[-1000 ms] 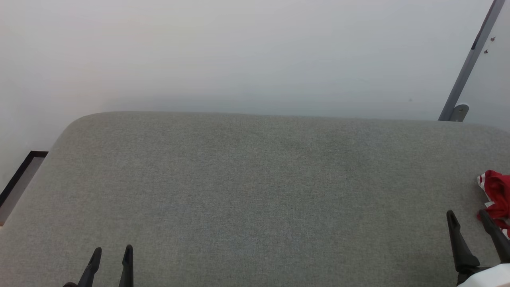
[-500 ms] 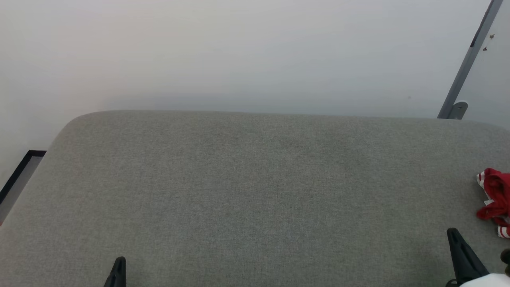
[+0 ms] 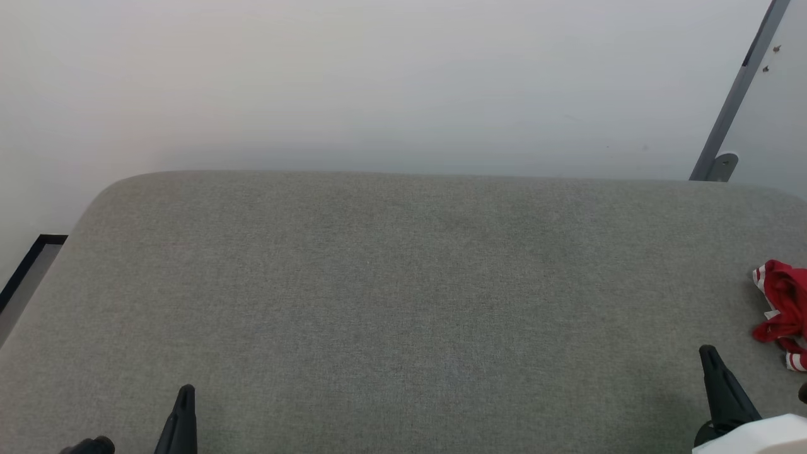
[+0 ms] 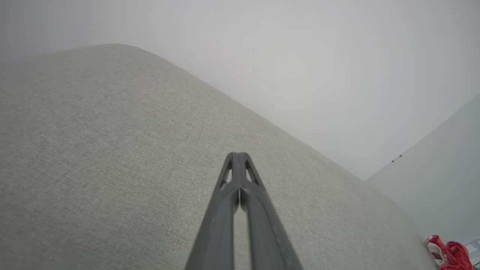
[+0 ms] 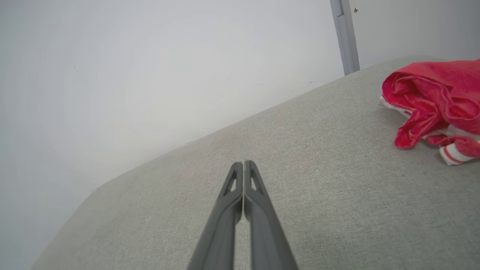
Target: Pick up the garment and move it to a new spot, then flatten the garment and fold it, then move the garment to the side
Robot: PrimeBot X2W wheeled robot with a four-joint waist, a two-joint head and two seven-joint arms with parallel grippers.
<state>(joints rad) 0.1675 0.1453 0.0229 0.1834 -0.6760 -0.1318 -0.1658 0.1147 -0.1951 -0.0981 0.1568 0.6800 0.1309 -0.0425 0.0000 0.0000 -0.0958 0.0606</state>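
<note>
The garment (image 5: 431,97), a crumpled red jersey with white-and-red striped trim, lies on the grey fabric cushion (image 5: 330,195) just right of the right gripper (image 5: 243,163). That one and the left gripper (image 4: 237,154) both have their fingers pressed together, holding nothing.

No legible text anywhere, crumpled garment (image 5: 431,97) shows no readable lettering

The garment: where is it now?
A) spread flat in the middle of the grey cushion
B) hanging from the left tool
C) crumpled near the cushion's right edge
C: the garment lies bunched at the right edge of the grey cushion, apart from the right tool.
</note>
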